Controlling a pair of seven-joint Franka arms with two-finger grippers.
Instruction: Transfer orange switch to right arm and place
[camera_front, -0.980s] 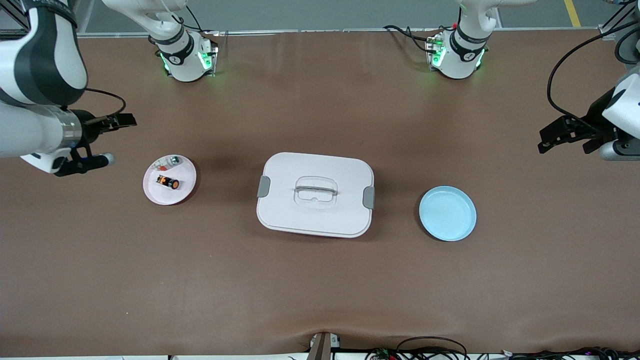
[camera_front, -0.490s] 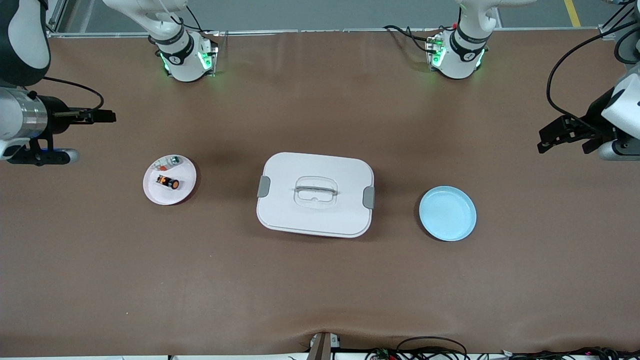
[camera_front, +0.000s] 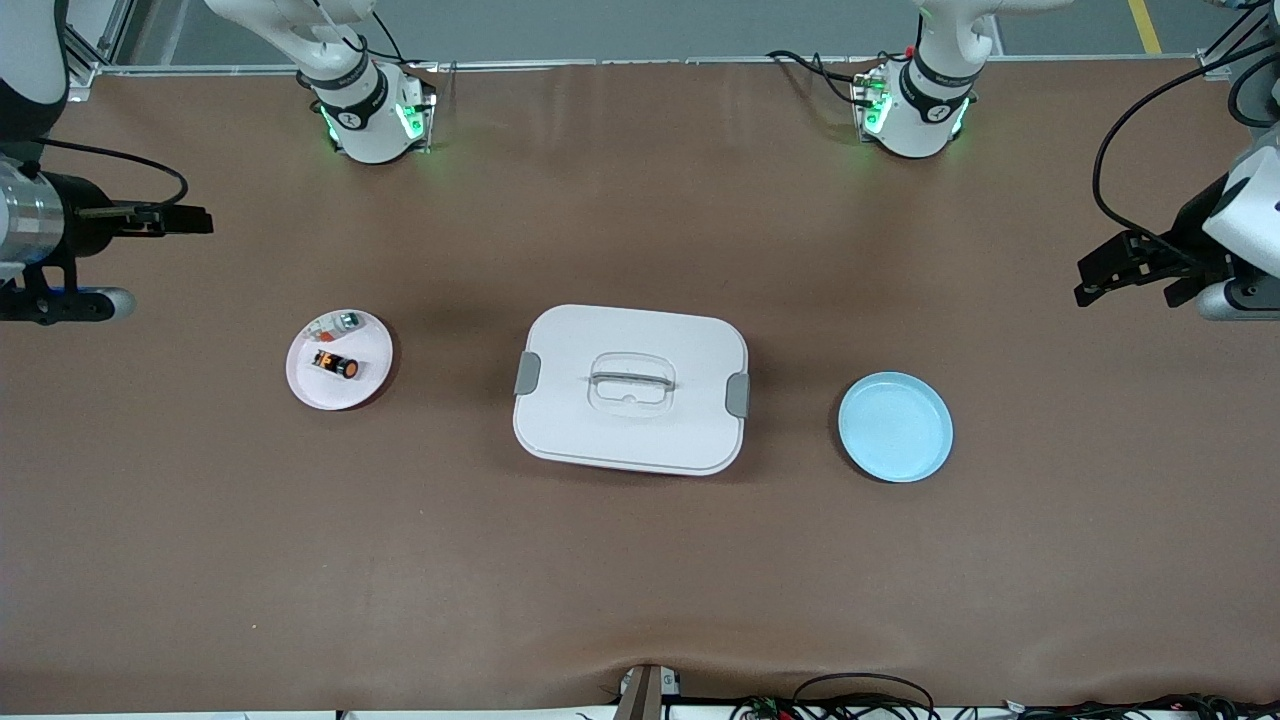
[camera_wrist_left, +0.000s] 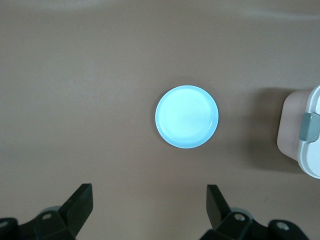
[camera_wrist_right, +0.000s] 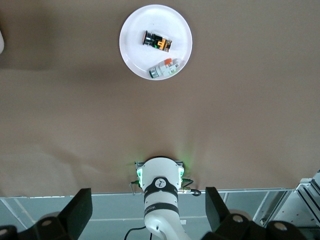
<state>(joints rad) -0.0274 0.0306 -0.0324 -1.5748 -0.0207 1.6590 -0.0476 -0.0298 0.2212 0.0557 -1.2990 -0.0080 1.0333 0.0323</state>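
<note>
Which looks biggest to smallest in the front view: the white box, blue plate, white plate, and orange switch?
1. White box
2. Blue plate
3. White plate, only slightly smaller than the blue one
4. Orange switch, lying on the white plate

Orange switch (camera_front: 337, 364) on white plate (camera_front: 365, 345), seemingly sideways.

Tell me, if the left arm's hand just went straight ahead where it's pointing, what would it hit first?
Probably the bare brown table, close beside the blue plate. The left hand is open and looks down with the plate just off its line, though depth is hard to judge.
</note>
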